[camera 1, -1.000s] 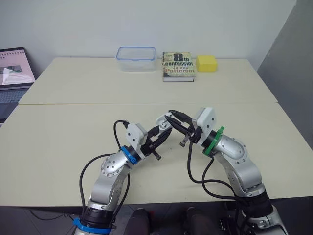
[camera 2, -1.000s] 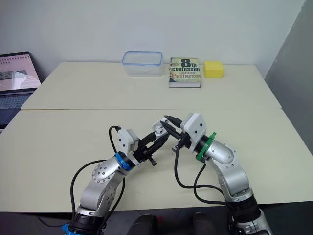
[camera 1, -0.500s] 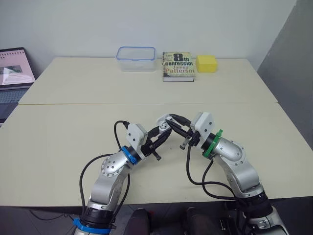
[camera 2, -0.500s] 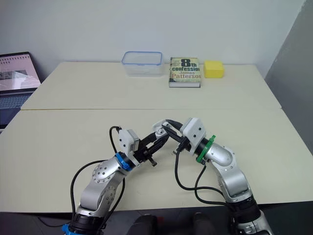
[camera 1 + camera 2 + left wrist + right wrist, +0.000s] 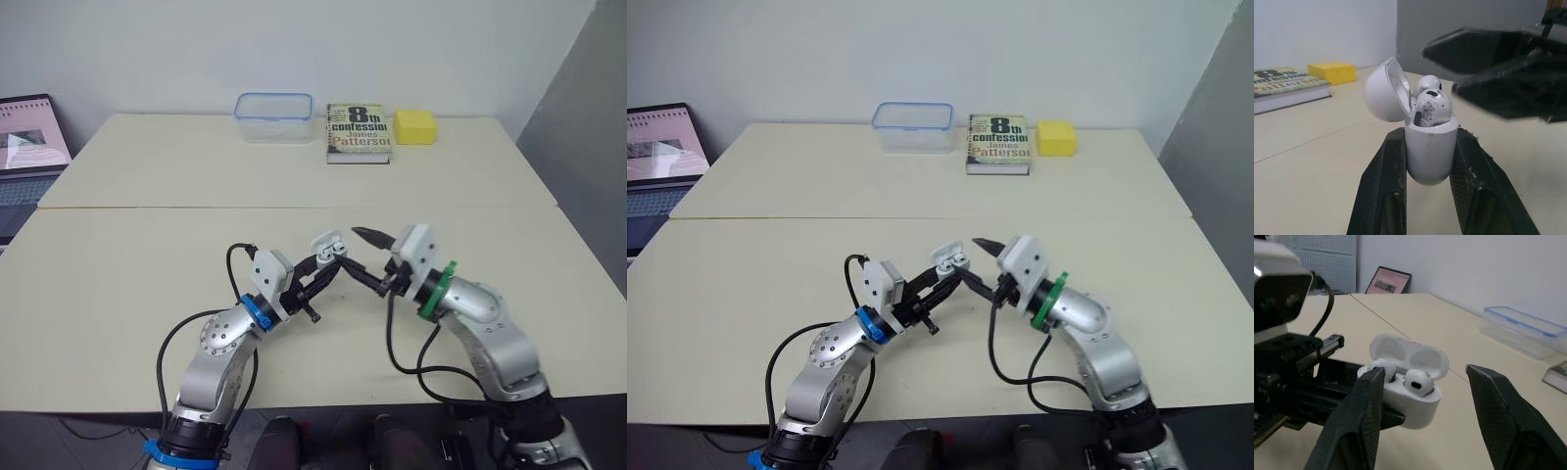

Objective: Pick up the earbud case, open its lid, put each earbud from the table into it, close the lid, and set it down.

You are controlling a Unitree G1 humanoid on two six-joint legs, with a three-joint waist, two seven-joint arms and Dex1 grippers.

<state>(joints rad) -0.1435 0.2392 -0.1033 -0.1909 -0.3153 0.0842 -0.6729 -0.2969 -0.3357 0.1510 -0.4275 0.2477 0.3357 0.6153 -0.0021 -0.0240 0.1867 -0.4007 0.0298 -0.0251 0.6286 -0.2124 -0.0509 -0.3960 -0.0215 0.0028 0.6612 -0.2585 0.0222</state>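
Over the near table point(image 5: 118, 264), in the head views, the left gripper point(image 5: 328, 264) pinches the white earbud case point(image 5: 328, 245) clear of the surface. The right gripper point(image 5: 351, 250) hangs just beside it, fingers spread and empty. Along the left wrist view, the lid point(image 5: 1382, 90) stands hinged back and both earbuds point(image 5: 1432, 105) sit in the upright body. From the right wrist view, the glossy shell shows two filled wells. Loading looks done; closing the lid and setting down remain.
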